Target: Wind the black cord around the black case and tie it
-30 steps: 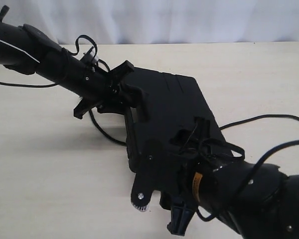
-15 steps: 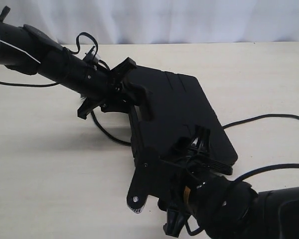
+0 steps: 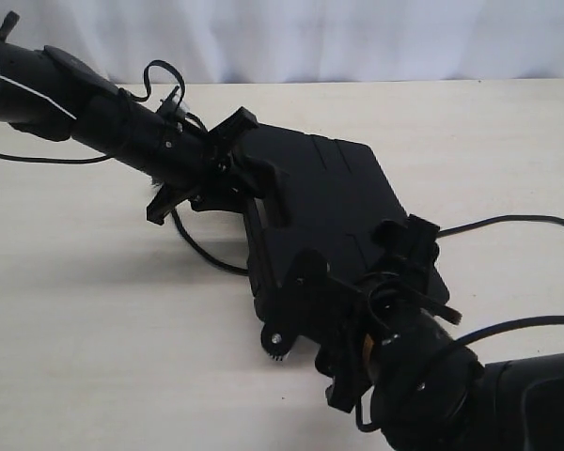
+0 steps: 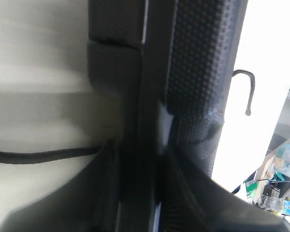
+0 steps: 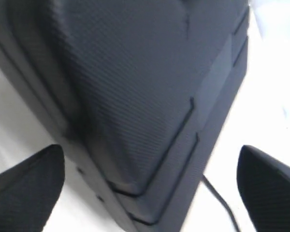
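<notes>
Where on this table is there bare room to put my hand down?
Bare table fills the exterior view's lower left, under the left end effector and the black cord; also the upper right, beyond the black case. Crowded: the case's near corner, straddled by the right end effector.

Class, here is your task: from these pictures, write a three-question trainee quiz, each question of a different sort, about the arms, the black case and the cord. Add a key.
1. Fill the gap: beside the black case, the black cord lies on the ____.
2. Choose one: the left end effector grips A) the black case, B) the black cord, C) nothing.
3. True or false: the right end effector is clamped shut.

Key
1. table
2. A, it holds the case by one edge
3. False, the right wrist view shows its fingertips wide apart, with the case ahead of them
</notes>
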Controlling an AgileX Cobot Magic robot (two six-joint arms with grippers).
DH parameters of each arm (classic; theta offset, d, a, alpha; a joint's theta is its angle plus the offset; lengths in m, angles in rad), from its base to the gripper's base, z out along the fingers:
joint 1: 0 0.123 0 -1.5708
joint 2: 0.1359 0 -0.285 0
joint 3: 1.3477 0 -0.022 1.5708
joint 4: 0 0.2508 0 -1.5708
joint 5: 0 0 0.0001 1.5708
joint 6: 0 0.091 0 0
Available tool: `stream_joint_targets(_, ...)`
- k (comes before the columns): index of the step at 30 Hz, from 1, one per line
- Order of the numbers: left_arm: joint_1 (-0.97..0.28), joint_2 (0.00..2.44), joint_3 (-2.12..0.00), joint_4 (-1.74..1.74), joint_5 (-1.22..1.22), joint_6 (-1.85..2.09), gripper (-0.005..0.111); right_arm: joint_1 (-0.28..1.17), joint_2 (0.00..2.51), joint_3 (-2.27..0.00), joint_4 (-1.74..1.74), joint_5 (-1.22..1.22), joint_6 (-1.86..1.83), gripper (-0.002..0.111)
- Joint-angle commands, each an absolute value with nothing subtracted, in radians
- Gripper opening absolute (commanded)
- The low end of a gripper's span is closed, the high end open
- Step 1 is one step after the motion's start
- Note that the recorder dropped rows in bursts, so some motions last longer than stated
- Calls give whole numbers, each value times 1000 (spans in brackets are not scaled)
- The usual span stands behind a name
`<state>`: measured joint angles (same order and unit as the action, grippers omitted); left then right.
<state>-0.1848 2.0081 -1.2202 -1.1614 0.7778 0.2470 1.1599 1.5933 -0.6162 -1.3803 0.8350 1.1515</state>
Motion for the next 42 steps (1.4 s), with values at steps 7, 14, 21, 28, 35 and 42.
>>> stream_joint_targets(7, -184, 1996, -1234, -1215, 799, 240, 0, 1164, 1619, -497, -1622, 788, 1577, 90)
stream_joint_targets(14, -184, 1996, -1234, -1217, 794, 240, 0, 1165, 1675, -408, -1744, 884, 1794, 89)
stream_joint_targets(21, -184, 1996, -1234, -1217, 792, 240, 0, 1165, 1753, -474, -1744, 863, 1727, 89)
stream_joint_targets(28, -184, 1996, -1234, -1213, 810, 242, 0, 1165, 1882, -580, -1744, 1011, 1635, 89)
stream_joint_targets(35, -184, 1996, -1234, -1209, 794, 326, 0, 1165, 1953, -581, -1744, 1056, 1634, 55)
stream_joint_targets(42, -184, 1996, -1234, -1209, 778, 622, 0, 1165, 1951, -581, -1744, 1019, 1672, 4)
